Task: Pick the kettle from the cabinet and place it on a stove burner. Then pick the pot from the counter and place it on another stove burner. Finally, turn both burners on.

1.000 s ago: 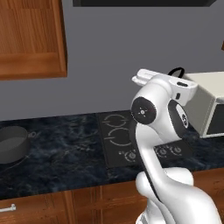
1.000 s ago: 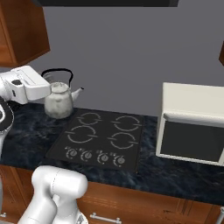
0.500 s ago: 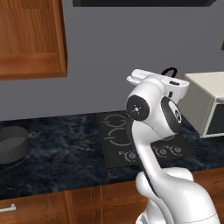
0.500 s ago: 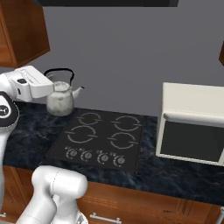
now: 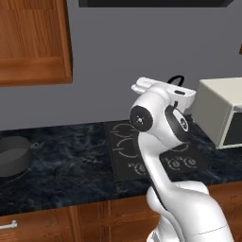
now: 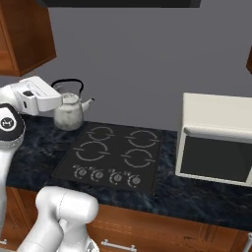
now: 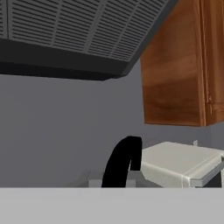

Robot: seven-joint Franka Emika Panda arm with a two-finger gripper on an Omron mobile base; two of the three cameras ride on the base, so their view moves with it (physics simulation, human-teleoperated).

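The gripper is clamped on the handle of the kettle, its white hand level at the kettle's left side in the right base view. The jaws themselves are hidden behind the hand. The kettle hangs upright above the counter, just beyond the rear left corner of the cooktop, spout toward the burners. All four burners lie bare, with open room above them up to the hood. The microwave stands well apart at the cooktop's right. In the left base view the pot sits on the counter far left, below the cabinet.
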